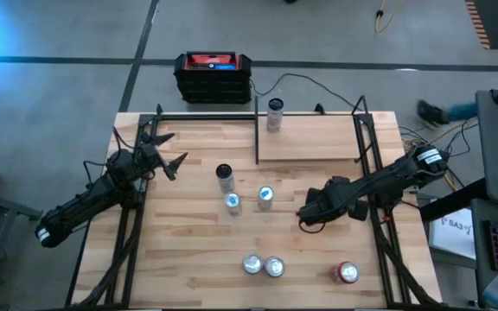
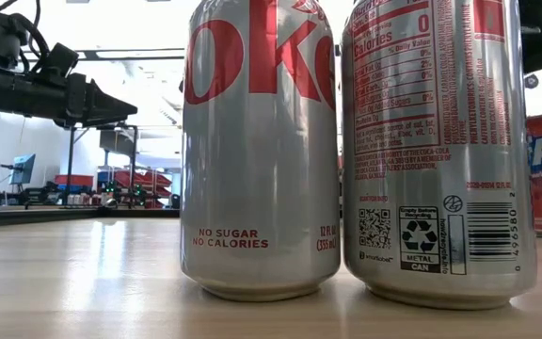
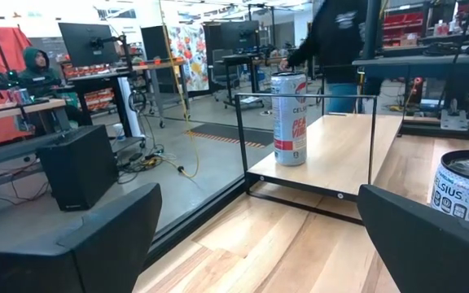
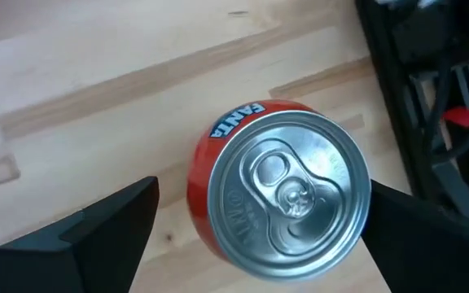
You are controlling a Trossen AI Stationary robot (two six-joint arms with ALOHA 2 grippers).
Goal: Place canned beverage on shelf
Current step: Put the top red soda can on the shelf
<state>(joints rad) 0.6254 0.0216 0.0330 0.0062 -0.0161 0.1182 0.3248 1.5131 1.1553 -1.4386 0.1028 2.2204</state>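
On the shelf [image 1: 318,138] at the far side of your table [image 1: 188,276] you already have one tall slim can [image 1: 274,114] standing upright near its far left corner; the left wrist view shows it as a silver and red can on the light board, inside the thin black rods. Nothing else stands on that board.

Your right gripper [image 1: 309,212] hangs over the table's right half, just in front of the shelf's near edge. Its wrist camera looks straight down on a red can [image 4: 279,195] standing upright with its tab closed, and the two dark fingers [image 4: 96,232] sit wide apart, well clear of it. So the jaws are spread and hold nothing. From overhead, the red can [image 1: 347,273] sits near the front right of the table, apart from the gripper.

Your left gripper [image 1: 169,154] waits over the far left of the table, jaws spread wide and empty, pointed toward the shelf.

Between the arms you have a dark-topped can [image 1: 224,176] and two silver-topped cans [image 1: 233,202] [image 1: 264,197] near the table's middle. Two more silver cans [image 1: 252,263] [image 1: 274,267] stand side by side near the front edge; the low view fills with these two, both upright and sealed.
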